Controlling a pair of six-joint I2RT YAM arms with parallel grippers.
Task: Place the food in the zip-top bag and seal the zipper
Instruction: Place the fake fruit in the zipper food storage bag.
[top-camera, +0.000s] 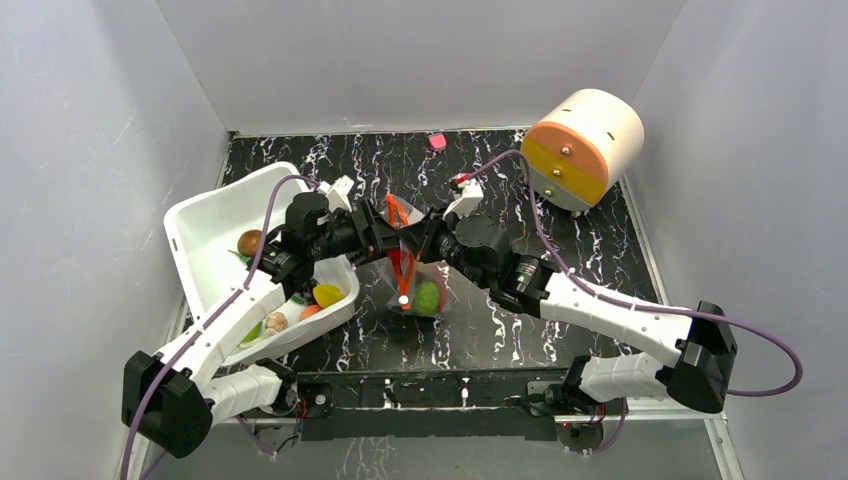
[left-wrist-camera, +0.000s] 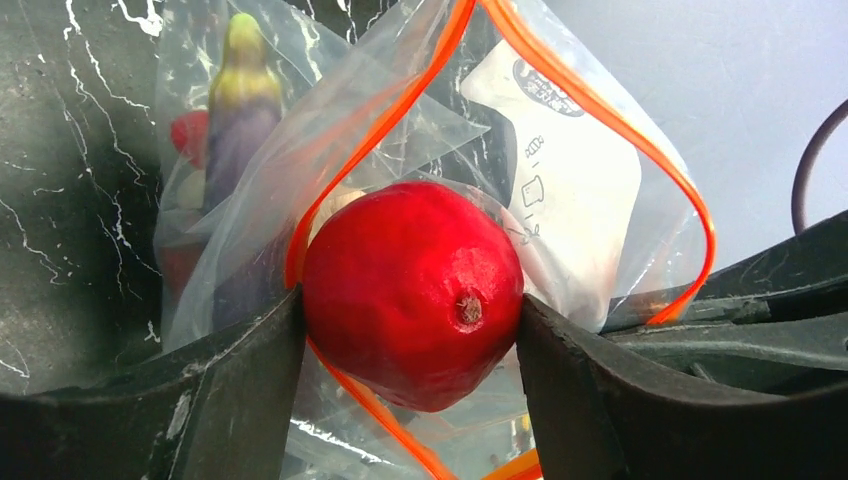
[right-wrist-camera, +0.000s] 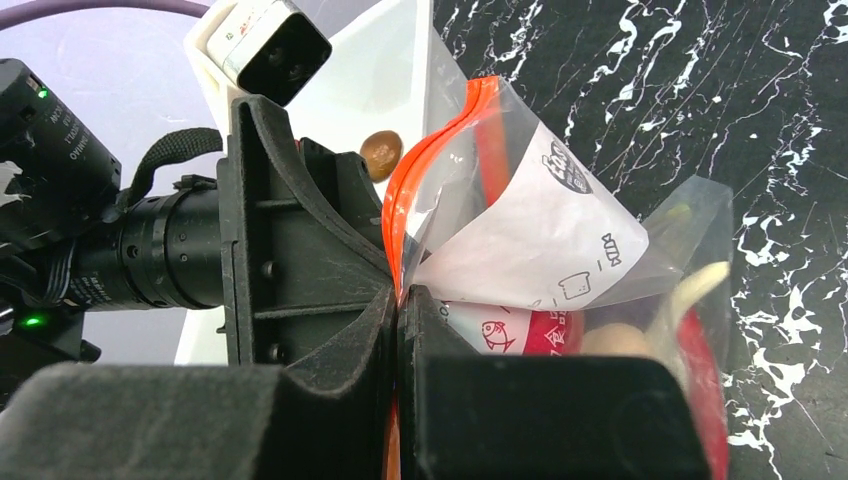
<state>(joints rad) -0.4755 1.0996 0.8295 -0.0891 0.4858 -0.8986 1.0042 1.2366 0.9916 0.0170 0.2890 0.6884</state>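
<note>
The clear zip-top bag (top-camera: 418, 285) hangs open at the table's middle, its orange-red zipper (top-camera: 400, 235) spread into a loop. My left gripper (left-wrist-camera: 410, 330) is shut on the red apple (left-wrist-camera: 412, 290) and holds it in the bag's mouth, against the zipper (left-wrist-camera: 640, 150). My right gripper (right-wrist-camera: 398, 310) is shut on the bag's orange-red zipper edge (right-wrist-camera: 440, 150) and holds it up. Inside the bag lie the purple eggplant (left-wrist-camera: 240, 110), a green round fruit (top-camera: 428, 297) and something red (left-wrist-camera: 190, 135). The white label (right-wrist-camera: 560, 240) faces the right wrist camera.
A white tub (top-camera: 215, 225) at the left holds a brown item (top-camera: 250, 241), a yellow one (top-camera: 327, 295) and other small toys. A cream and orange drum (top-camera: 582, 148) stands at the back right. A small pink piece (top-camera: 437, 142) lies by the back wall.
</note>
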